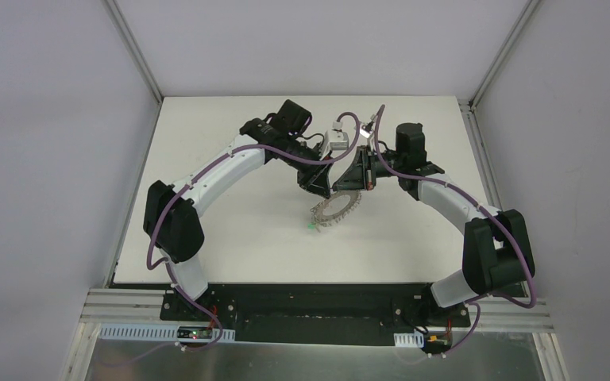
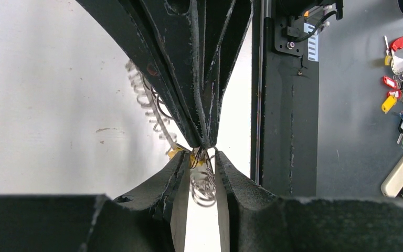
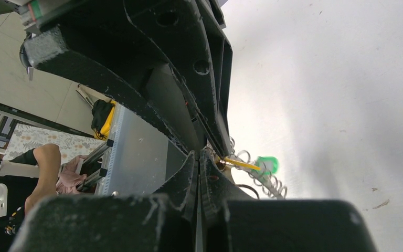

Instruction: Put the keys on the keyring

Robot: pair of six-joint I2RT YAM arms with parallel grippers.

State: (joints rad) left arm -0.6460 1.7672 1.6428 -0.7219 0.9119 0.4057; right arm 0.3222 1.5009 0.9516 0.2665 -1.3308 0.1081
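The keyring (image 1: 335,210) hangs tilted above the white table, gripped at its top where both grippers meet. My right gripper (image 1: 348,189) has its jaws pressed together (image 3: 198,157) on the ring's flat rim. My left gripper (image 1: 330,190) faces it tip to tip. Its jaws (image 2: 203,163) stand a narrow gap apart, with the yellow key (image 2: 194,160) and wire loops (image 2: 203,186) between them. In the right wrist view the yellow key (image 3: 241,164) shows edge-on. The green key (image 3: 267,164) hangs on the fringe at the ring's low end (image 1: 312,225).
The table (image 1: 206,238) has walls on three sides. A black frame rail (image 2: 280,105) runs along its near edge. Beyond it a bunch of coloured key tags (image 2: 399,89) lies on a grey surface. A person's arm (image 3: 42,157) shows off the table.
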